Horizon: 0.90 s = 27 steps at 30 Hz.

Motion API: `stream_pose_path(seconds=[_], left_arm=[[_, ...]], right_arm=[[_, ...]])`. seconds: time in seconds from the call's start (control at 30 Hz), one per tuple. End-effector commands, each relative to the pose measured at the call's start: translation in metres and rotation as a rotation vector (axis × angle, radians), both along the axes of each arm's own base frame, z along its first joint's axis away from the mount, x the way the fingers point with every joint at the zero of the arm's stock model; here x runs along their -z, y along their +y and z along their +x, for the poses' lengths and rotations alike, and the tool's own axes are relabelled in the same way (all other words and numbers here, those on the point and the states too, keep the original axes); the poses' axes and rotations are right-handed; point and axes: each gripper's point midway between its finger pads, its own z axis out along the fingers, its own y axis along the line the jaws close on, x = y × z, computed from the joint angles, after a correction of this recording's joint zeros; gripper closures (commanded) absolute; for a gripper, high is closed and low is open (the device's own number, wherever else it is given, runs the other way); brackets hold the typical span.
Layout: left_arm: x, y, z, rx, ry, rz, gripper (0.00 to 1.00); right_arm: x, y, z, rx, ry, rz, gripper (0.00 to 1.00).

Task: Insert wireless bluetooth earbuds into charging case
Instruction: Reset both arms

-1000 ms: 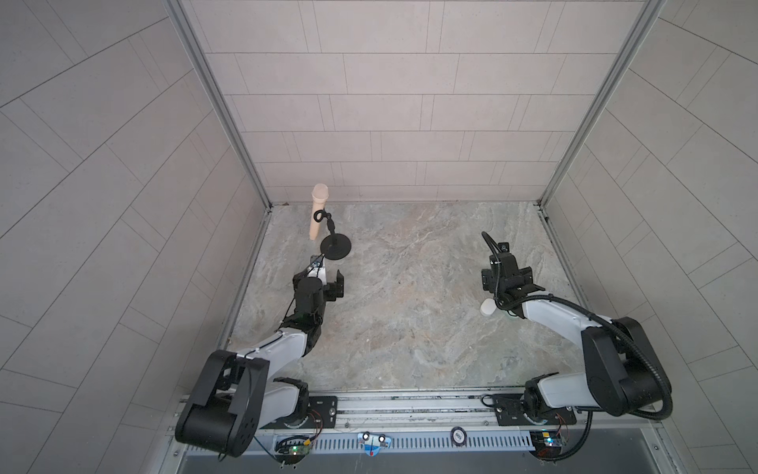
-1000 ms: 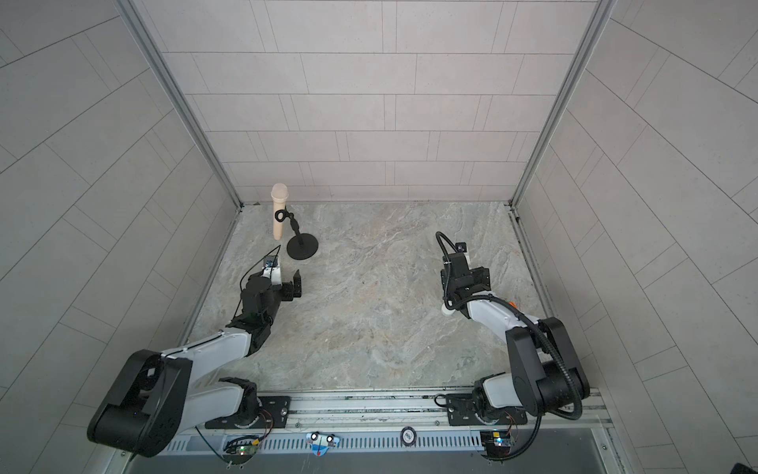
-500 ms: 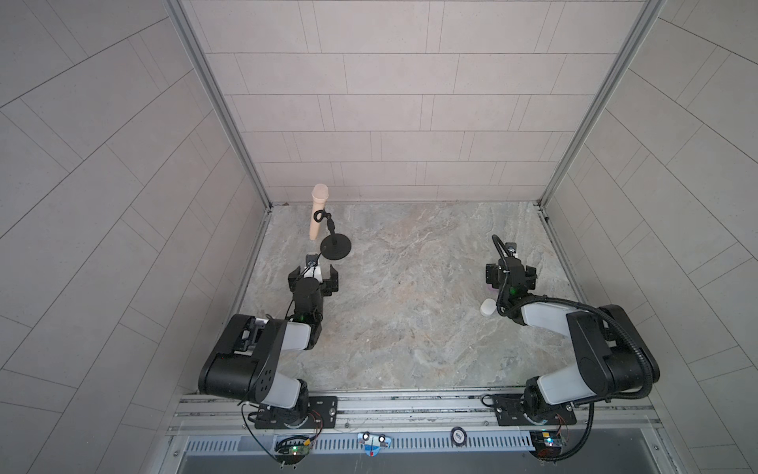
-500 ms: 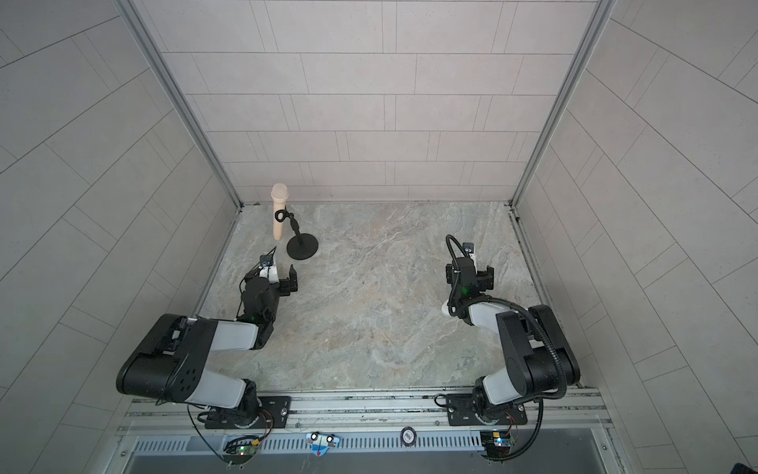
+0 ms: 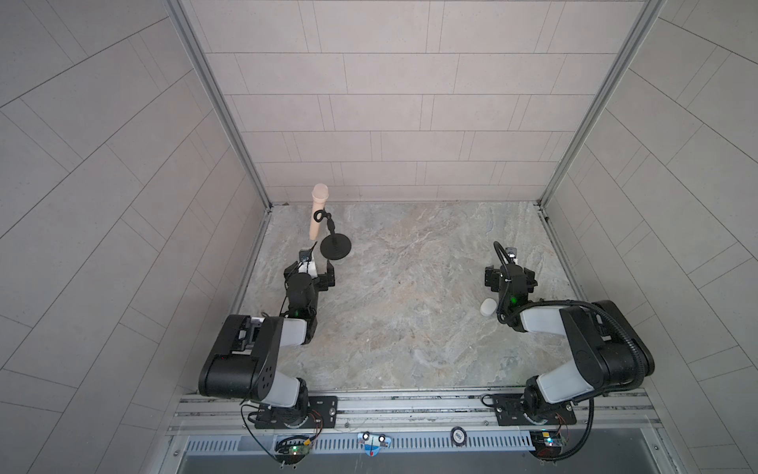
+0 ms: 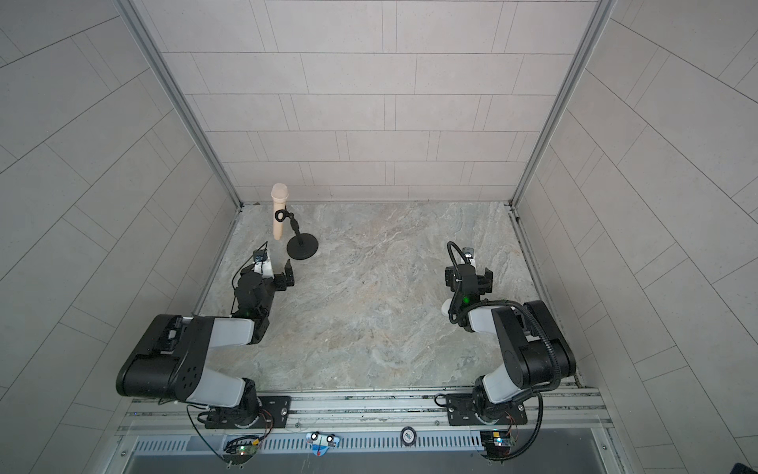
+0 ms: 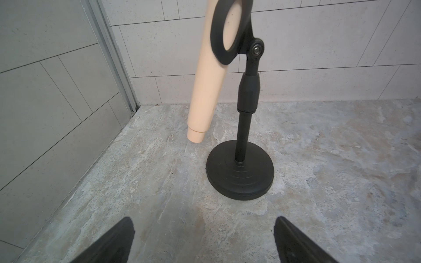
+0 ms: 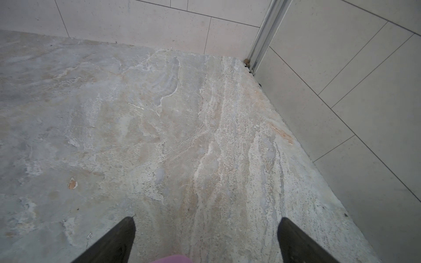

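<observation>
Marble tabletop (image 5: 410, 312): both arms folded back since earlier, left tool (image 7: 204, 218) and right tool (image 8: 206, 218) spread, empty.

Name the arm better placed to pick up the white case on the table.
Right. The white case lies close behind the open right gripper; the left gripper, also open, faces the microphone stand across the table.

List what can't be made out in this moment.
- White rounded object, top views: too small to tell case from bud; right arm partly covers it.
- Lilac object, right wrist view: cut off by the frame edge.
- Microphone, left wrist view: head cut off by the edge.
- Earbuds: none identifiable in any view.
</observation>
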Motion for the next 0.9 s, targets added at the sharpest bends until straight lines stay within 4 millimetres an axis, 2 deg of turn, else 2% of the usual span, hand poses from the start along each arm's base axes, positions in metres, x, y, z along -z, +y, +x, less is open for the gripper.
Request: stream_pose_path(seconds=[0.0, 0.87], left_arm=[[-0.0018, -0.0019, 0.0070, 0.024, 0.012, -0.040, 0.00], [-0.0020, -0.0048, 0.0068, -0.014, 0.026, 0.010, 0.00]], right_arm=[[-0.0053, -0.0008, 0.0026, -0.002, -0.022, -0.008, 0.00], [-0.0053, -0.0014, 0.0028, -0.001, -0.022, -0.007, 0.00]])
